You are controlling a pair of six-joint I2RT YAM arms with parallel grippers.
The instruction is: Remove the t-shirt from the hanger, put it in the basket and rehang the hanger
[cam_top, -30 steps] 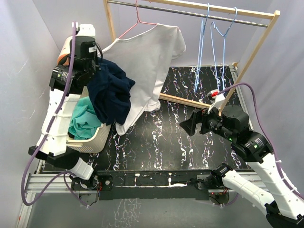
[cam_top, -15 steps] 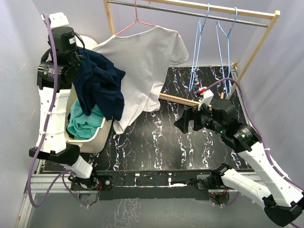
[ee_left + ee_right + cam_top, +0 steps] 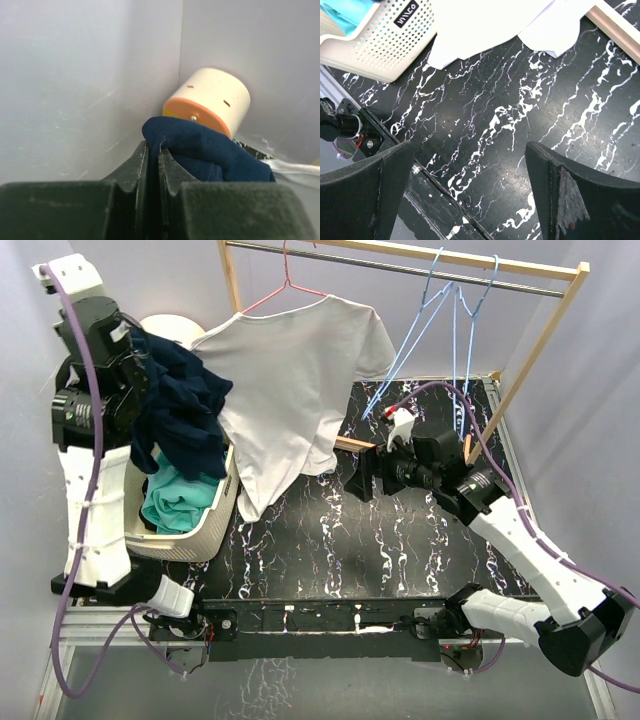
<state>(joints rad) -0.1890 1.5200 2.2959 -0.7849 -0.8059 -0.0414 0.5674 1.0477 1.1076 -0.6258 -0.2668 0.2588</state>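
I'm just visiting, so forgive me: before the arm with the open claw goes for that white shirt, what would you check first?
1. Right gripper open and empty: ok.
2. White t-shirt hanging on the pink hanger, hanger hooked on the rail: ok.
3. Left gripper shut on the navy garment, holding it above the basket: ok.
4. Shirt's lower edge visible in the right wrist view: ok, at the top of it.
5. Blue hangers free of the right arm: cannot tell; they slant down close to it.
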